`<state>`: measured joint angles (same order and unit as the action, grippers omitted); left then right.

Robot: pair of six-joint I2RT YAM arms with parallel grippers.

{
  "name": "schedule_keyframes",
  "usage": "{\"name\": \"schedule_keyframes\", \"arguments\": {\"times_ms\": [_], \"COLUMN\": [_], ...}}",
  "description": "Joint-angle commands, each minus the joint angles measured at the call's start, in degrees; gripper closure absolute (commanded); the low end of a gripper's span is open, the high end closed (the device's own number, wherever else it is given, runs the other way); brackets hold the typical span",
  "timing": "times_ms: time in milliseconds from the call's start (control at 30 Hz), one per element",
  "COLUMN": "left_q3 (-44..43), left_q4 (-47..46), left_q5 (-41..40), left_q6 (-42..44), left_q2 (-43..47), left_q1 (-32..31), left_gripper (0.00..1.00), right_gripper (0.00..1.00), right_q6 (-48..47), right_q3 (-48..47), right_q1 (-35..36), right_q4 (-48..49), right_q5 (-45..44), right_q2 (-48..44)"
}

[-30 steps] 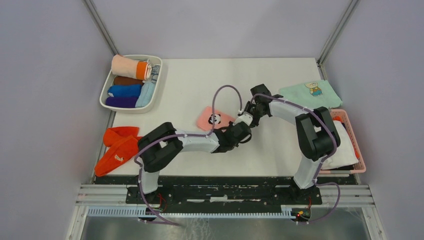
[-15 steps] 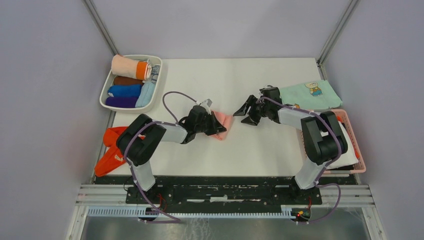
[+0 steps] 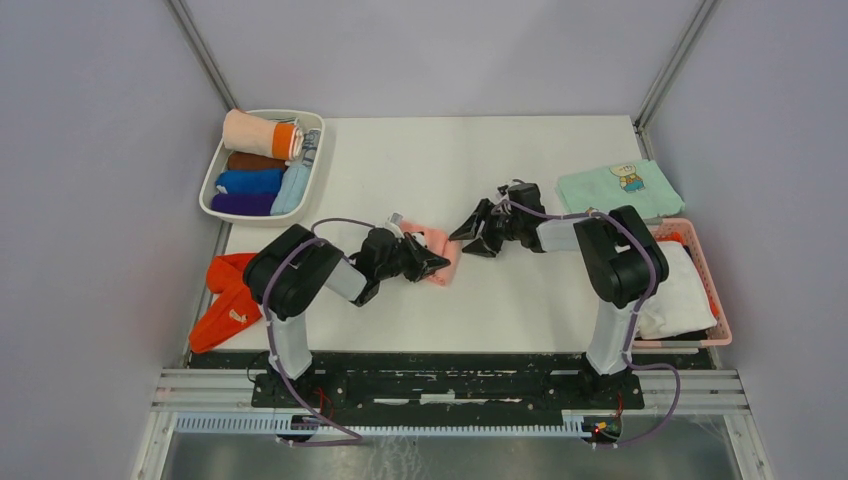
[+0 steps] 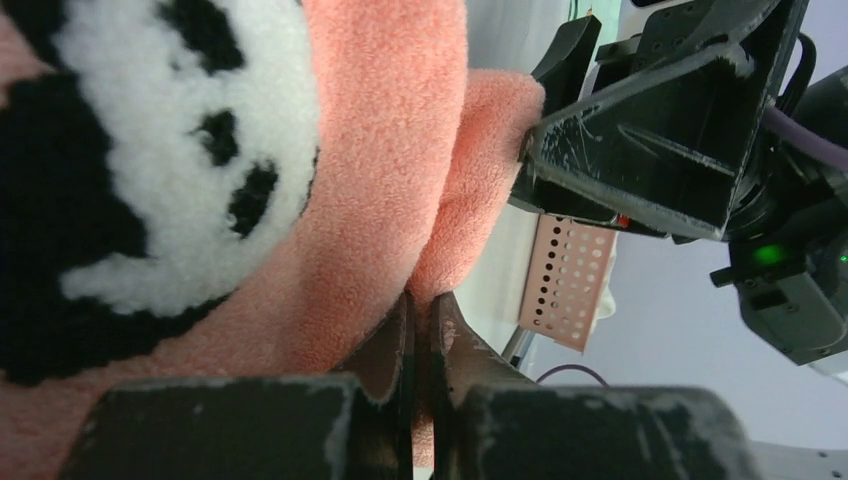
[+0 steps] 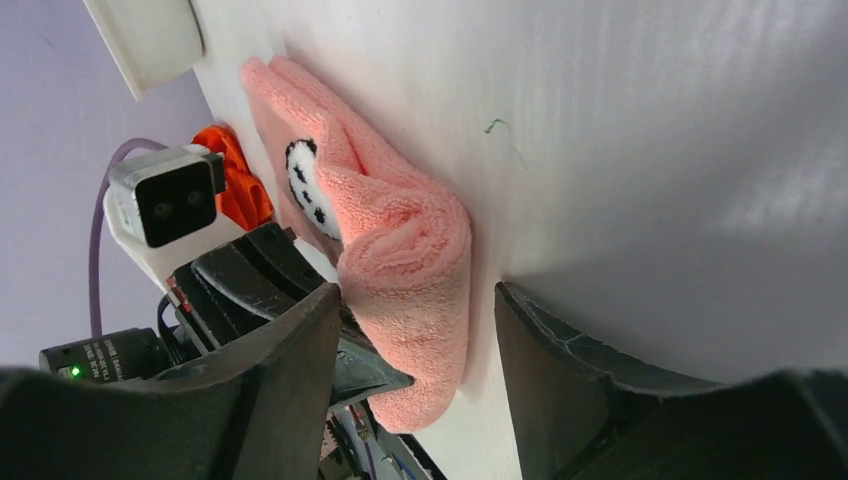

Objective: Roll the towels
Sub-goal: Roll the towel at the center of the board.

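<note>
Left gripper point(image 4: 421, 308): pressed tight together, and you have a fold of the pale pink towel point(image 3: 444, 250) pinched between its fingers point(image 4: 385, 350). The towel lies on the table point(image 3: 400, 160) a little left of centre, bunched and doubled over on itself. Its panda print point(image 4: 150, 170) fills the left part of the left wrist view.

Right gripper point(image 3: 470, 236): just right of the towel, jaws spread wide, nothing in them. In the right wrist view the thick folded end of the towel lines up with the gap between the fingers. You cannot tell if either finger touches it.

Red-orange towels point(image 3: 235, 290): heaped loose at the table's left edge, well apart from both grippers.

A white tray point(image 3: 215, 180) at the far left corner holds rolled cloths. The mint-green cloth point(image 3: 610, 190) lies flat at the far right, next to a pink basket point(image 3: 705, 275).
</note>
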<state>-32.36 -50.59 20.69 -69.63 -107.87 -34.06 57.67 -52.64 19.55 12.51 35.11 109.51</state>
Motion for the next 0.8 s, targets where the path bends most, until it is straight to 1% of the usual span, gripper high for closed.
{"name": "schedule_keyframes", "arguments": {"times_ms": [0, 67, 167, 233, 333, 400, 533, 600, 667, 767], "left_q3": [1.1, 1.2, 1.1, 0.9, 0.8, 0.3, -0.5, -1.0, -1.8, -3.7], "left_q4": [-6.0, -6.3, -6.0, -6.1, -5.5, -3.7, 2.0, 5.4, 10.8, 20.0], "left_q5": [1.6, 1.6, 2.0, 2.4, 2.6, 2.9, 2.2, 1.2, -0.5, -4.7], "left_q6": [-7.8, -8.6, -8.9, -9.2, -9.0, -8.3, -4.8, -2.5, 0.7, 6.3], "left_q2": [-2.6, -3.2, -3.8, -4.1, -3.9, -3.6, -1.0, 1.2, 4.2, 9.3], "left_q1": [0.9, 1.0, 1.2, 1.3, 1.3, 1.3, 1.1, 0.8, 0.1, -1.6], "left_gripper": [0.97, 0.97, 0.97, 0.97, 0.97, 0.95, 0.83, 0.75, 0.67, 0.59], "right_gripper": [0.35, 0.36, 0.41, 0.47, 0.60, 0.68, 0.79, 0.82, 0.86, 0.90], "right_q6": [-0.4, -0.8, -1.1, -1.4, -2.2, -3.6, -7.4, -8.1, -8.4, -8.4], "right_q3": [0.6, 1.0, 1.0, 0.9, 0.4, -0.7, -4.0, -5.8, -7.8, -10.9], "right_q1": [1.4, 1.8, 1.9, 2.0, 2.0, 2.2, 2.9, 3.3, 4.0, 5.5], "right_q4": [4.6, 4.7, 4.9, 5.0, 3.3, -1.3, -13.7, -19.8, -25.7, -32.4], "right_q5": [1.4, 0.9, 0.6, 0.4, -1.0, -2.7, -9.6, -13.1, -16.2, -20.3], "right_q2": [1.7, 2.6, 4.1, 4.9, 5.4, 4.7, 1.6, 0.4, -0.4, -1.5]}}
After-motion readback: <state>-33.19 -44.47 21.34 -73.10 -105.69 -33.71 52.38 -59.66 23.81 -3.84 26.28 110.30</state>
